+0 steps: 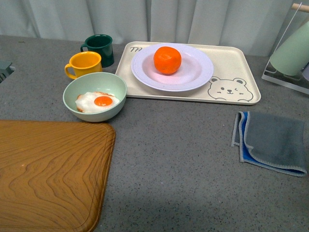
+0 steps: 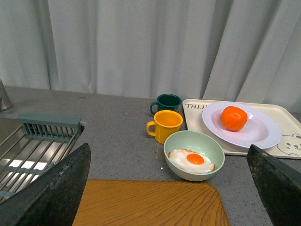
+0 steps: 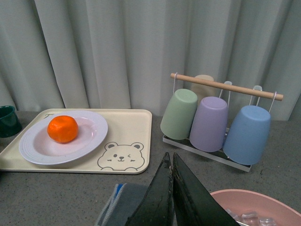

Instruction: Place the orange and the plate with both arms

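From the front, the orange [image 1: 167,59] sat in the white plate [image 1: 195,77], which rested on the cream bear tray [image 1: 241,67] at the back of the table [image 1: 174,154], and neither arm was in view. The left wrist view showed the left end effector [image 2: 169,188] with its fingers [image 2: 51,188] spread wide apart and empty, well short of the plate, with the green egg bowl [image 2: 194,155] and yellow mug [image 2: 164,125] between, either easily knocked on a reach. In the right wrist view the right end effector [image 3: 172,197] had its fingers pressed together on nothing, and if the plate were tilted the round fruit would likely roll off.
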